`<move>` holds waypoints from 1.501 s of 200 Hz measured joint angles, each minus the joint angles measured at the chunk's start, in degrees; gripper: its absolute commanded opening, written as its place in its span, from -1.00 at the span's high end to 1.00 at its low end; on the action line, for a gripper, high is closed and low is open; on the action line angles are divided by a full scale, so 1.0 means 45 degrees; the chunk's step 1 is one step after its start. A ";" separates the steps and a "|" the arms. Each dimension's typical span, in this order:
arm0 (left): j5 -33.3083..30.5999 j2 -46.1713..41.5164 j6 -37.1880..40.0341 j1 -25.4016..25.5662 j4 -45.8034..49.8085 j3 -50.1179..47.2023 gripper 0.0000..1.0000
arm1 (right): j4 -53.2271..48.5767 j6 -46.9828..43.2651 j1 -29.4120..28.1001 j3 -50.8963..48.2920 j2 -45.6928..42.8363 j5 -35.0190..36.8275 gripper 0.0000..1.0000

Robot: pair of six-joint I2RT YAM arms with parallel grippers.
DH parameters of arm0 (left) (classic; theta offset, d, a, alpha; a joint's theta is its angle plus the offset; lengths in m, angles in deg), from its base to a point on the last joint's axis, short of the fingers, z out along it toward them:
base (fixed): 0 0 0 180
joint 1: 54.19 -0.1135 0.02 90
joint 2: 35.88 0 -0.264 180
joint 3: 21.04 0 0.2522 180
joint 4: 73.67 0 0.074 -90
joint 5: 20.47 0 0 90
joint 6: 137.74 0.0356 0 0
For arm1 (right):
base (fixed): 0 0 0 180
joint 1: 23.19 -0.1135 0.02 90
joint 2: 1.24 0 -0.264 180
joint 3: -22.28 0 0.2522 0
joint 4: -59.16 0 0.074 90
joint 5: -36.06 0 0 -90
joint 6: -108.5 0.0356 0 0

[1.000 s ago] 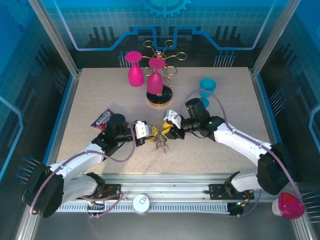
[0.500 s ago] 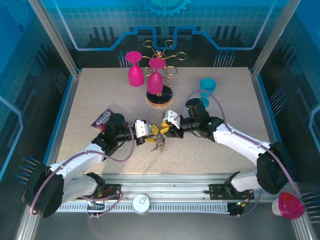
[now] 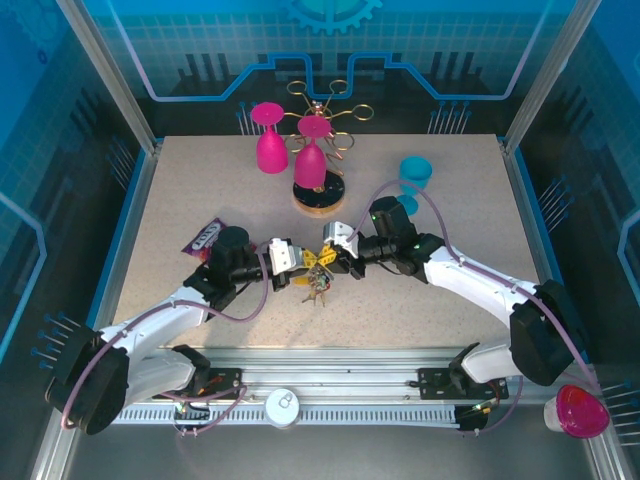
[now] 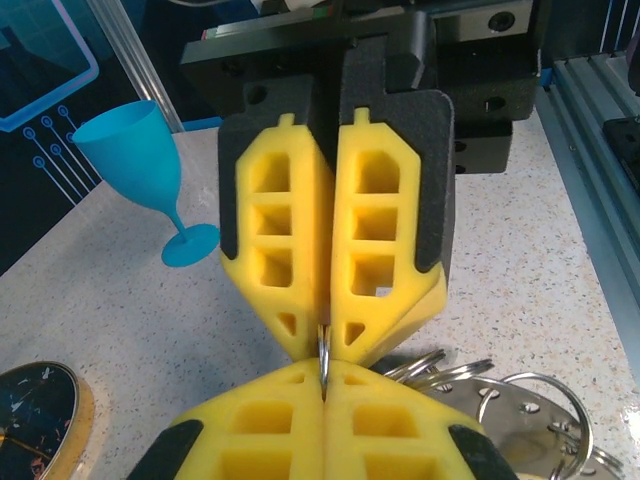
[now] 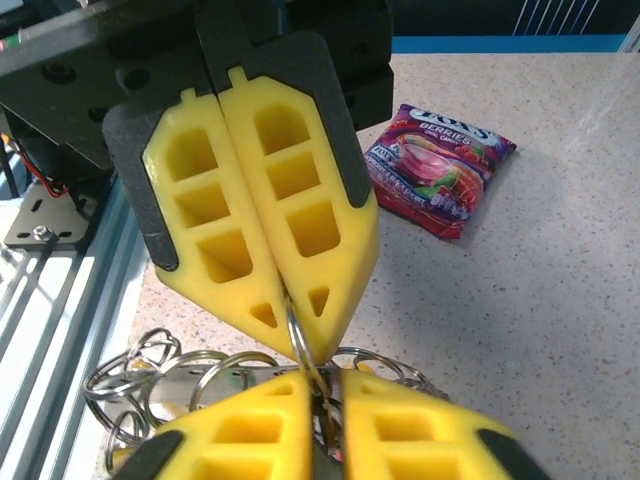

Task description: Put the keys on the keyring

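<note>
"How do the tools stand?"
"Two, tip to tip at mid-bench (image 3: 200, 190). The left tool (image 3: 301, 264) is clenched on the keyring (image 4: 323, 352) and the right tool is closing on it."
"And the keys (image 3: 316, 290)?"
"One bunch at 6 o'clock beneath the tips, number unclear. Two pink glasses (image 3: 270, 145) at 12 o'clock, one blue glass (image 3: 415, 172) at 2."

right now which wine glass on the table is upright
The blue plastic wine glass right of the round wooden rack base: foot down, bowl up. The pink glass left of that base and the pink one above it are foot-up.
</note>
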 measured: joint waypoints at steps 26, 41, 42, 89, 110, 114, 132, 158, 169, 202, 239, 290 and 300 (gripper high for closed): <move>0.0005 0.0005 0.0015 -0.0024 0.0053 0.0000 0.74 | -0.0117 -0.0204 0.0005 0.0049 0.0000 0.0000 1.00; -0.0044 0.0005 0.0044 -0.0019 0.0092 0.0000 0.61 | -0.0636 -0.0442 -0.0049 0.0272 0.0000 0.0015 1.00; -0.0049 0.0005 0.0053 -0.0019 0.0092 0.0000 0.61 | -0.0675 -0.0461 -0.0053 0.0287 0.0000 0.0019 1.00; -0.0486 0.0000 0.0461 0.0019 0.0913 0.0321 0.61 | -0.3638 -0.1885 -0.0505 0.2093 0.0534 0.1156 1.00; -0.0729 0.0005 0.0816 0.0107 0.1617 0.0573 0.67 | -0.4920 -0.2531 -0.0821 0.2977 0.0933 0.1899 1.00; -0.0767 0.0005 0.0889 0.0131 0.1763 0.0617 0.69 | -0.5207 -0.2642 -0.0894 0.3157 0.1015 0.2040 1.00; -0.0865 0.0005 0.1190 0.0238 0.2288 0.0743 0.87 | -0.6154 -0.2987 -0.1151 0.3842 0.1341 0.2647 1.00; -0.1001 0.0005 0.1705 0.0369 0.2875 0.0952 1.00 | -0.6965 -0.3152 -0.1253 0.4362 0.1574 0.3055 1.00; -0.1015 0.0000 0.1783 0.0389 0.2929 0.0986 1.00 | -0.6989 -0.3143 -0.1253 0.4362 0.1569 0.3065 0.93; -0.1064 0.0000 0.1768 0.0437 0.2939 0.0947 1.00 | -0.6081 -0.2511 -0.1030 0.3541 0.1175 0.2608 0.50; -0.1107 -0.0015 0.1656 0.0442 0.2443 0.0631 1.00 | -0.4658 -0.1515 -0.0345 0.2040 0.0262 0.1855 0.42; -0.1093 -0.0029 0.1331 0.0408 0.1792 0.0418 1.00 | -0.3711 -0.0899 -0.0296 0.1350 0.0223 0.1418 0.49; -0.1088 -0.0029 0.1326 0.0393 0.1705 0.0418 1.00 | -0.3575 -0.0835 -0.0291 0.1331 0.0223 0.1379 0.52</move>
